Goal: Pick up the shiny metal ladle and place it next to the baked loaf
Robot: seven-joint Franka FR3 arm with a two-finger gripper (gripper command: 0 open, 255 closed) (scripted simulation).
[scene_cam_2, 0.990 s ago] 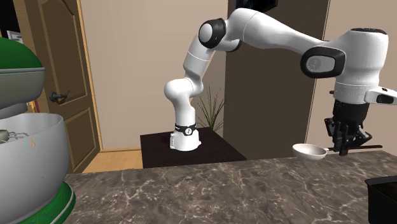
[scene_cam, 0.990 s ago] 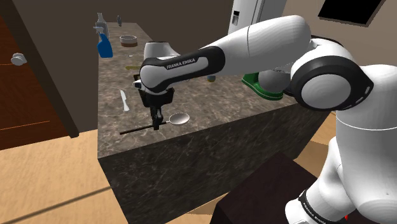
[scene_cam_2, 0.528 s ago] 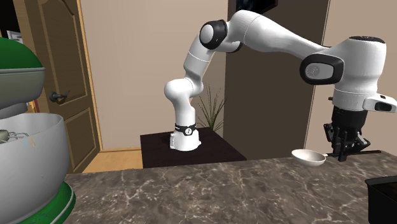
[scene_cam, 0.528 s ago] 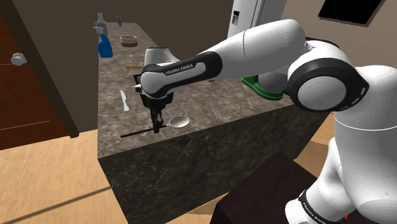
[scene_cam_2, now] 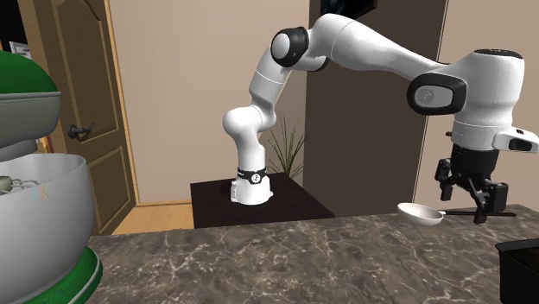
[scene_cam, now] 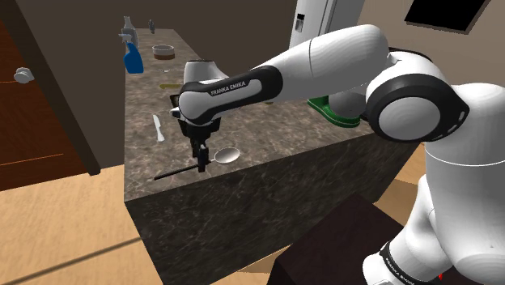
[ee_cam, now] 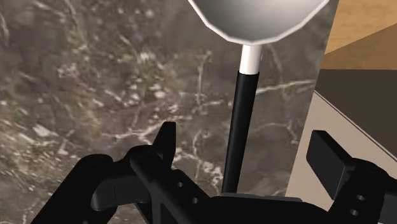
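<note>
Close to the countertop's (scene_cam: 275, 133) edge the ladle (scene_cam: 229, 154) lies flat, its black handle between the gripper's (ee_cam: 245, 143) spread fingers yet untouched — centre, lower, then close squarely.

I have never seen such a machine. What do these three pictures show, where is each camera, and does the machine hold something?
It is a white robot arm with dark joints, on a box beside a dark marbled stone counter, ending in a black two-finger gripper. One picture looks from beside the box, the second faces the arm across the counter, and the third comes from a camera on the gripper. On the counter are a ladle with a pale bowl and black handle, a blue spray bottle and a green stand mixer. The fingers stand apart around the handle without touching it, so nothing is held.
</note>
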